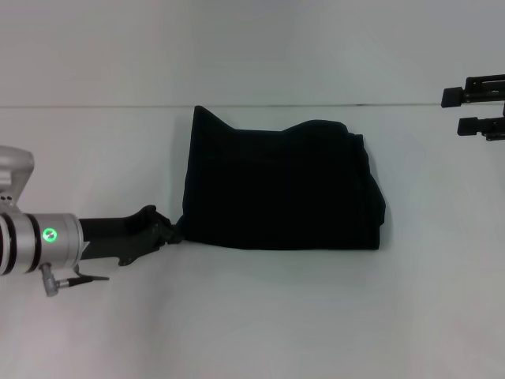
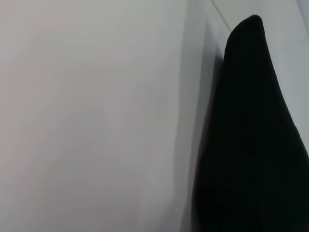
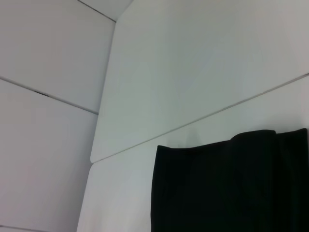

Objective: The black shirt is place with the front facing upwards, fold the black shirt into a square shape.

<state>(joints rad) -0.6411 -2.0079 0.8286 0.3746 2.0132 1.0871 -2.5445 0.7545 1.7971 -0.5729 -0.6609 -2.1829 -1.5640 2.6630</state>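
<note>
Left claw [image 1: 175,230] at folded black shirt [image 1: 280,185] near-left corner

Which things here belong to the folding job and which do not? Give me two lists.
Belongs to the job:
- black shirt, already folded into a rough rectangle
- left gripper, at the shirt's near left corner

Not part of it:
- right gripper, open, parked far right, away from the shirt
- white table

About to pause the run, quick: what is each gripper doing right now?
Left gripper: at the near left corner of the black shirt; closed.
Right gripper: open, empty, parked far right.
</note>
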